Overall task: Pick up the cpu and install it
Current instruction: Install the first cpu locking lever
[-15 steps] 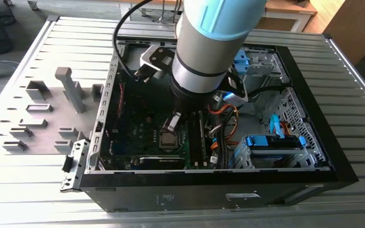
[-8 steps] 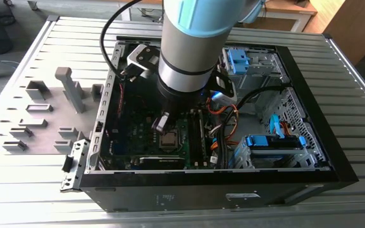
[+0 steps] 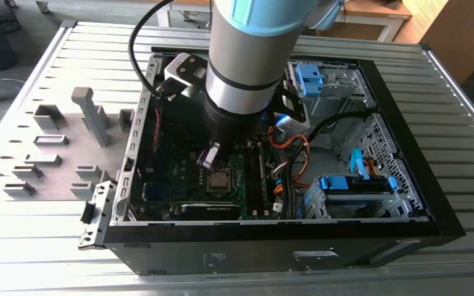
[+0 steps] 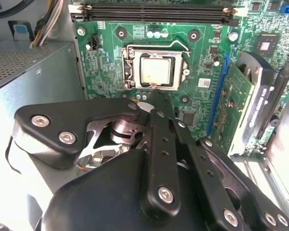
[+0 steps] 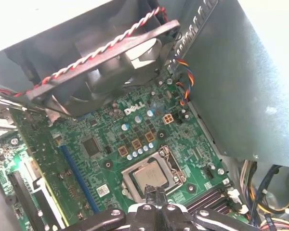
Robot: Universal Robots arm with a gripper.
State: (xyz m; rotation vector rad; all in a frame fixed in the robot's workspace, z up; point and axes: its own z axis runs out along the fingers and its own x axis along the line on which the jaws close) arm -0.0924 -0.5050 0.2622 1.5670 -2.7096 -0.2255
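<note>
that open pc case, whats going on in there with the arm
A robot arm reaches down into the open computer case, its claw just above the motherboard. The cpu already lies flat in its socket, metal top up. The claw's tip sits at the socket's edge, holding nothing that shows.

My hand [image 4: 154,103] is black with shiny silver screws. The cpu [image 4: 156,71] is pale silvery grey. The board [image 5: 111,144] is green with gold squares. The fan wire [image 5: 101,48] is twisted red, white and black.
</note>
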